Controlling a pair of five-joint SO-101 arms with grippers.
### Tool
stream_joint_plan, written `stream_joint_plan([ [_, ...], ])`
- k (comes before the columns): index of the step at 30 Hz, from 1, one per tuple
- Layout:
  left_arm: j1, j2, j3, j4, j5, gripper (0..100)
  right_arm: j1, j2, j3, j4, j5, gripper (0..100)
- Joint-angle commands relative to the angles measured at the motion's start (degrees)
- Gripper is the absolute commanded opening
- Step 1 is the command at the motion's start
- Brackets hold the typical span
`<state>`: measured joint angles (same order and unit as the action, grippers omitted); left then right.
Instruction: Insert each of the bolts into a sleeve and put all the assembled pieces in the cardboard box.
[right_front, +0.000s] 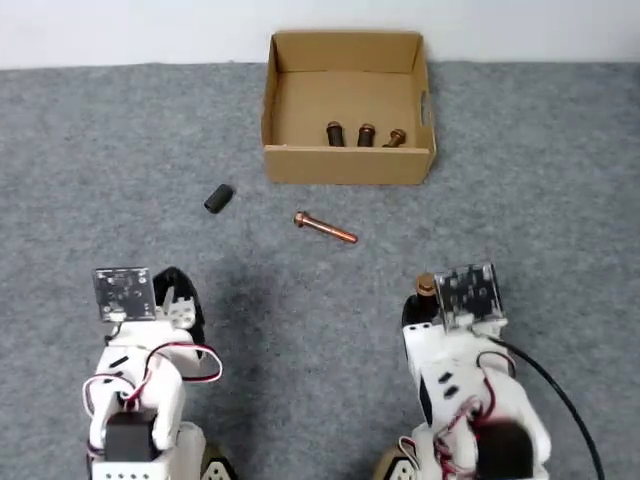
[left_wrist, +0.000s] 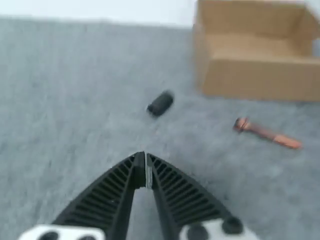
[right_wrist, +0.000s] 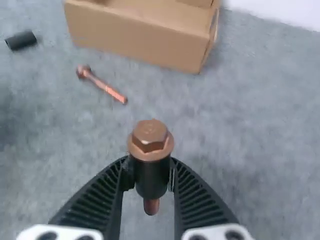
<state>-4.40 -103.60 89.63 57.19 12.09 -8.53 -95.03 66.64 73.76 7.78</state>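
Note:
My right gripper (right_wrist: 148, 172) is shut on an assembled piece (right_wrist: 150, 160), a copper bolt pushed through a black sleeve, with the bolt head (right_front: 425, 286) pointing up. My left gripper (left_wrist: 145, 167) is shut with nothing in it and sits low at the near left (right_front: 175, 290). A loose copper bolt (right_front: 325, 229) lies on the carpet in front of the box. A black sleeve (right_front: 219, 198) lies to its left. Three assembled pieces (right_front: 365, 135) rest inside the box against its front wall.
Grey carpet (right_front: 520, 200) covers the table. The box stands at the far middle against a white wall. Open carpet lies between both arms and the box.

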Motion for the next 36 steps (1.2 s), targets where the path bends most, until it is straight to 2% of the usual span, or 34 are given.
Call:
stream_joint_plan([
  [1,-1.14,-0.44,3.38,-1.32,-0.53,1,0.66,11.56,-10.55,-2.51,-0.79,0.8],
  [6,-1.14,-0.35,6.81,-1.14,-0.62,1,0.66,30.37,-23.03,-5.93,-0.88,0.8],
  [13,-1.14,-0.09,6.81,-1.05,-0.88,1,0.57,47.96,-35.69,-14.29,-0.88,0.8],
  [22,-1.14,-0.09,6.81,-1.05,-15.3,1,0.31,67.91,-50.81,-22.2,-0.88,0.8],
  [36,-1.49,-0.09,6.81,-1.05,-15.82,1,0.22,104.22,-92.48,-22.55,-0.88,0.8],
])
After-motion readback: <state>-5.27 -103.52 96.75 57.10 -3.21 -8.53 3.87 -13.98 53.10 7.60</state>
